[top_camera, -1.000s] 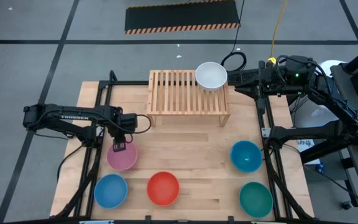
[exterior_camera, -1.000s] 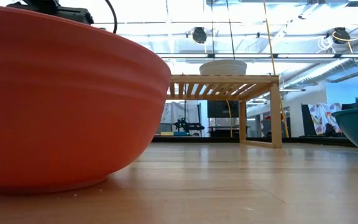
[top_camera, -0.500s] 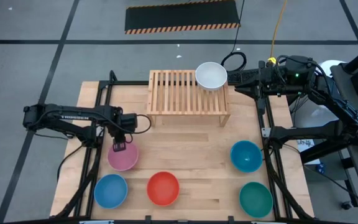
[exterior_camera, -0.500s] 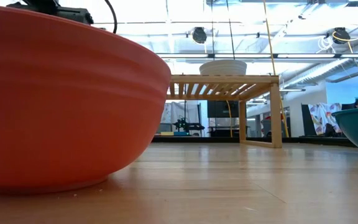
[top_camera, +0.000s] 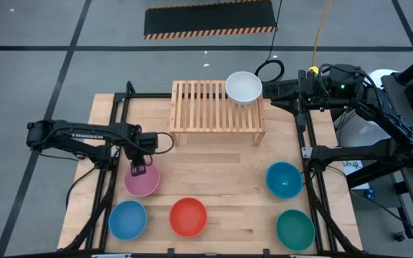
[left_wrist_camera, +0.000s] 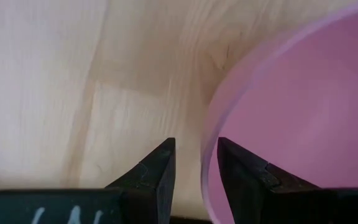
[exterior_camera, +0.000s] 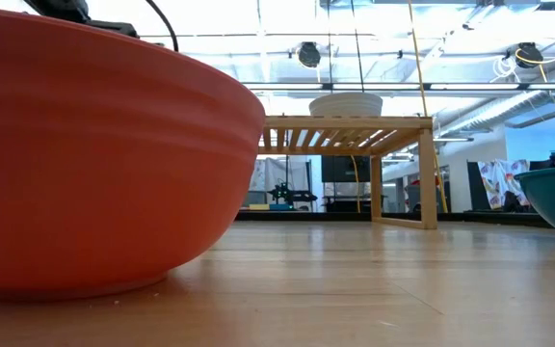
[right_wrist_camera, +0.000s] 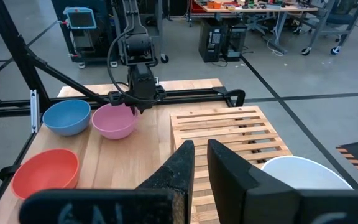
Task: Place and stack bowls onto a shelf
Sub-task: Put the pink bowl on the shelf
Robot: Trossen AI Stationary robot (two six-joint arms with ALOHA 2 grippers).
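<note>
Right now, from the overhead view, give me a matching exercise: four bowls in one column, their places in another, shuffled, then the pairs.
Bowls:
1. white bowl
2. pink bowl
3. red bowl
4. green bowl

Places:
A. front right corner of the table
B. under the left hand, its rim between the fingers
C. on the shelf, at its right end
D. front of the table, between the blue bowl and the green one

Pairs: 1-C, 2-B, 3-D, 4-A
</note>
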